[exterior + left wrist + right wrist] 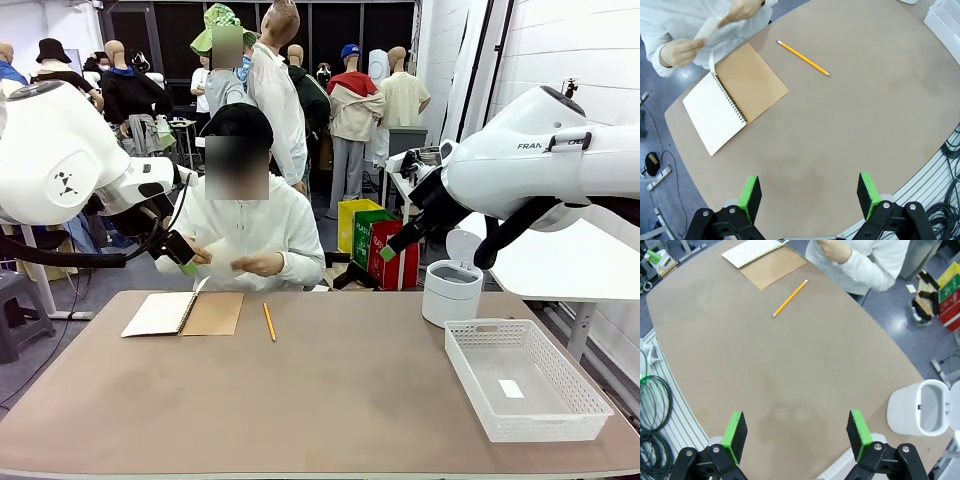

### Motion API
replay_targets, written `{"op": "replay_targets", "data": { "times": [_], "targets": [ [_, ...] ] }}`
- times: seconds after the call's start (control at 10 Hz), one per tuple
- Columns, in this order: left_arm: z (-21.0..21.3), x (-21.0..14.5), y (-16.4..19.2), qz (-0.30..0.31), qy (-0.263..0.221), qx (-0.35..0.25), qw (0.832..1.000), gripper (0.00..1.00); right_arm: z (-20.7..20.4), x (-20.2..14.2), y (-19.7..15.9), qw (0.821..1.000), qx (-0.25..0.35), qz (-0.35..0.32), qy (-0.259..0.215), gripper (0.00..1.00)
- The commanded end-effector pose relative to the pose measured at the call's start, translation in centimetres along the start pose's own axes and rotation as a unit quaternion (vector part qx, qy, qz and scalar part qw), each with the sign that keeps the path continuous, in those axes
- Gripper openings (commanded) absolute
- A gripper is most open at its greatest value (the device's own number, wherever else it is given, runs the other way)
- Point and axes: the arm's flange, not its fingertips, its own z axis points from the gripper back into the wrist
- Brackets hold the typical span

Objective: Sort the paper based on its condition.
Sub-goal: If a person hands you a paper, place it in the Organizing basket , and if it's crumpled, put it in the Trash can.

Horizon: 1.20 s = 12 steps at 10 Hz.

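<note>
Left pincer [810, 192] and right pincer [797, 432] both wide open, empty, above desk [850, 125]; person's hands [680, 52] hold paper [706, 31] upper left, near notebook [735, 97].

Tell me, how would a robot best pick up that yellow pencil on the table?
Probably the middle of the pencil, from straight above, jaws set across its thin shaft. It lies flat on the table with bare space on both sides.

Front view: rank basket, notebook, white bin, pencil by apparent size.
1. white mesh basket, largest, though nearest the camera.
2-3. open notebook and white bin: look about equal, not ranked.
4. pencil, smallest.
</note>
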Motion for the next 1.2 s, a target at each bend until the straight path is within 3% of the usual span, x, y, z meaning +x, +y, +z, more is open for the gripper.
{"op": "replay_targets", "data": {
  "times": [0.0,1.1],
  "targets": [
    [0.19,-0.01,0.03,0.0,-0.002,0.0,1.0,1.0,0.04,0.01,-0.01,1.0,0.003,-0.001,0.002,1.0],
    [0.19,-0.01,0.03,0.0,-0.002,0.0,1.0,1.0,0.04,0.01,-0.01,1.0,0.003,-0.001,0.002,1.0]
  ]
}}
